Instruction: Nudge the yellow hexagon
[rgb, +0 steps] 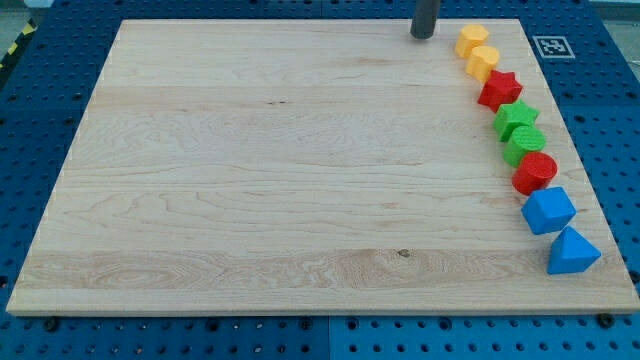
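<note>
My tip (423, 37) rests on the wooden board (270, 170) at the view's top, right of centre. Two yellow blocks lie just right of it, touching each other. The upper yellow block (472, 40) is about a block's width from my tip and looks hexagonal. The lower yellow block (484, 63) looks heart-shaped. My tip touches neither.
Below the yellow blocks a curved row runs down the board's right edge: red star (499, 90), green star (516, 117), green rounded block (525, 144), red rounded block (535, 173), blue cube (548, 210), blue triangular block (572, 252). A printed marker (550, 45) is at the top right corner.
</note>
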